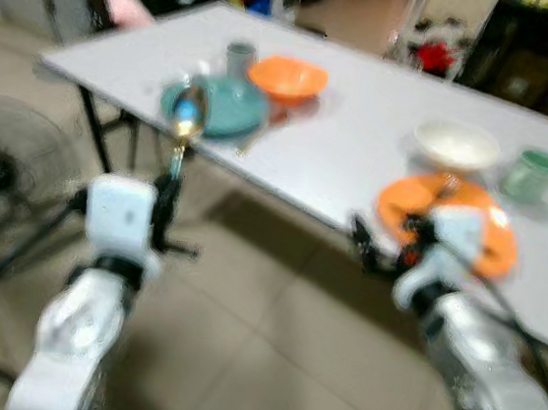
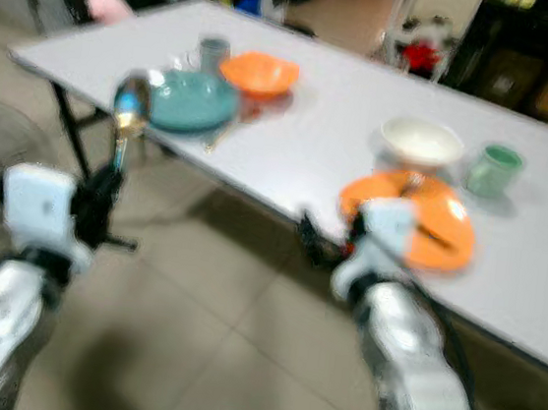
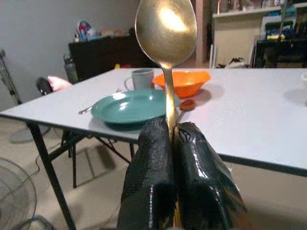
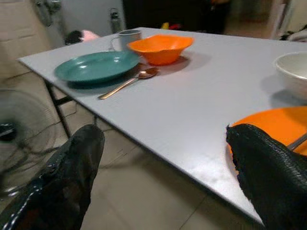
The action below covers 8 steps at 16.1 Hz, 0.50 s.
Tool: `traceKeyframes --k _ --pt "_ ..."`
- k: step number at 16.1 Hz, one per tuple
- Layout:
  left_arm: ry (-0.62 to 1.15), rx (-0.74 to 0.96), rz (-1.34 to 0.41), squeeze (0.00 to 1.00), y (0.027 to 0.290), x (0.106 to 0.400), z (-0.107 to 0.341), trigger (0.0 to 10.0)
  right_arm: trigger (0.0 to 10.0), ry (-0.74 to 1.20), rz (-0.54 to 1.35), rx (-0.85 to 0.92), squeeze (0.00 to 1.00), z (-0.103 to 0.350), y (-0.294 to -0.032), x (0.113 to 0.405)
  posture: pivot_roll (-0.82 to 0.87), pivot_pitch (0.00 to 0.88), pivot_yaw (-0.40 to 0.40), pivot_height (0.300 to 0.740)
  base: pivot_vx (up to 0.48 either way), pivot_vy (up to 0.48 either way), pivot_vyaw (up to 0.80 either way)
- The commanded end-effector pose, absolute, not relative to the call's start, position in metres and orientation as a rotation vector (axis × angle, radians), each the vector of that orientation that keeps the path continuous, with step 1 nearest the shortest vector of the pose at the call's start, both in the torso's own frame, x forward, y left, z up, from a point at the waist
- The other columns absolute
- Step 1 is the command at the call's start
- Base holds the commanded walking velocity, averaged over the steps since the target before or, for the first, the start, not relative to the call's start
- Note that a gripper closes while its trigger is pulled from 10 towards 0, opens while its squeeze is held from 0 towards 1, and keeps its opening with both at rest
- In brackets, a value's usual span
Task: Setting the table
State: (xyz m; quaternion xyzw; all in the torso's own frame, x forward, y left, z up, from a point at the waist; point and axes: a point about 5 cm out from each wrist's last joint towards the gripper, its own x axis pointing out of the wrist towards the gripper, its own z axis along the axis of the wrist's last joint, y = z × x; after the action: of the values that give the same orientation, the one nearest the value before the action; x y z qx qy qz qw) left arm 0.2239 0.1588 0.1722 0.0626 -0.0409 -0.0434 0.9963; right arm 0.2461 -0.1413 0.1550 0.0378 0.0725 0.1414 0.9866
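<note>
Left pincer (image 3: 172, 143) clamps spoon (image 3: 166, 28) upright off table edge (image 4: 158, 153); right pincer (image 4: 168, 167) spread.

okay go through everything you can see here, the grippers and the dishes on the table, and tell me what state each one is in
Left gripper: shut on the gold spoon, before the table's edge.
Gold spoon: held upright, bowl up.
Right gripper: open, holding nothing.
Teal plate: flat, nothing on it.
Orange bowl: upright.
Grey mug: upright.
Copper spoon: lying beside the teal plate.
White bowl: upright.
Green cup: upright.
Orange plate: flat, utensil on it.
</note>
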Motion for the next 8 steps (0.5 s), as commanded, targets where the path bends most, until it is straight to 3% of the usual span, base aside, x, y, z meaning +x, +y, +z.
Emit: traceKeyframes --k 1,8 --pt "-0.091 0.126 -0.096 0.0 0.1567 0.2246 0.1748 10.0 10.0 0.141 0.262 0.065 0.0 0.1573 -0.1472 0.246 -0.1 0.029 0.015 0.74 0.0 -0.326 0.0" --pt "-0.09 0.132 -0.105 0.0 0.1563 0.2259 0.1753 10.0 10.0 0.142 0.255 0.07 0.0 0.1572 -0.1468 0.2462 -0.1 0.032 0.025 0.74 0.0 -0.326 0.0"
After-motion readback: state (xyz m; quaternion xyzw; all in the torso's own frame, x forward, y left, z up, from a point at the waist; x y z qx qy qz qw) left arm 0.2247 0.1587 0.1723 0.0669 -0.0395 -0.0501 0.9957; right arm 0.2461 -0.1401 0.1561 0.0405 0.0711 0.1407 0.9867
